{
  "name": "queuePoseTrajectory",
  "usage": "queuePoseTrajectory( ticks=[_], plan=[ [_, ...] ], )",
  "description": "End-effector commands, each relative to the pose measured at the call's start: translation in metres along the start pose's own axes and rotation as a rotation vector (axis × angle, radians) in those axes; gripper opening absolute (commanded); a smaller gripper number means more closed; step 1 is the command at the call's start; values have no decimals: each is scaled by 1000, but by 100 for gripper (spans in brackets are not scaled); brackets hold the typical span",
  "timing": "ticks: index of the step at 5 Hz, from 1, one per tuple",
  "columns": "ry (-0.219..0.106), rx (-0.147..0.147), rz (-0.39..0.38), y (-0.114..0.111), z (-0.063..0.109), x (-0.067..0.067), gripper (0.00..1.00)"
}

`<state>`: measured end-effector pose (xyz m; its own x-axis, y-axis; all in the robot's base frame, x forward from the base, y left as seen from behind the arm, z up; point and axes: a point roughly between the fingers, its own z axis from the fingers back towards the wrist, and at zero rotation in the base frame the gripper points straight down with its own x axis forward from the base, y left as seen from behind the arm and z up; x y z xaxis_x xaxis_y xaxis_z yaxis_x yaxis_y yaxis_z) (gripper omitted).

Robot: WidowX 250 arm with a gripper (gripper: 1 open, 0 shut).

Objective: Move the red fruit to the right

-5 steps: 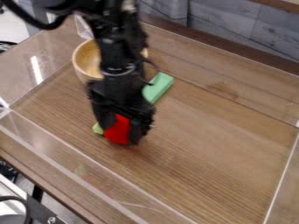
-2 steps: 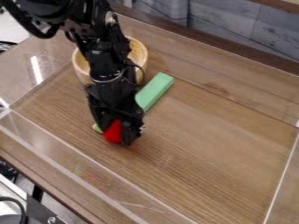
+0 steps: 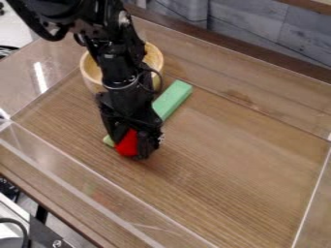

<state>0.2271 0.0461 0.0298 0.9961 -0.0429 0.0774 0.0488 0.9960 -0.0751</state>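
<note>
Wood table, open jaws straddling red fruit, contact perhaps hidden

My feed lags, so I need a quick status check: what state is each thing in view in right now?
Small bright red round fruit: on the wooden table, between the jaws, not lifted.
Black gripper: open, pointing down, jaws either side of the fruit.
Light green rectangular block: lying flat beside the arm, untouched.
Round wooden bowl: upright behind the arm; contents hidden.
Clear plastic wall: standing around the table.
</note>
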Motion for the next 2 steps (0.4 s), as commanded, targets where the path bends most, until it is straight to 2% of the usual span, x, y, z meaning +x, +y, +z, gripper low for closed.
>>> queuePoseTrajectory(
  ticks=[1, 2],
  plan=[
    [-33, 4, 89, 3, 7, 7, 100],
    [-34, 0, 91, -4, 14, 1, 100]
  ],
)
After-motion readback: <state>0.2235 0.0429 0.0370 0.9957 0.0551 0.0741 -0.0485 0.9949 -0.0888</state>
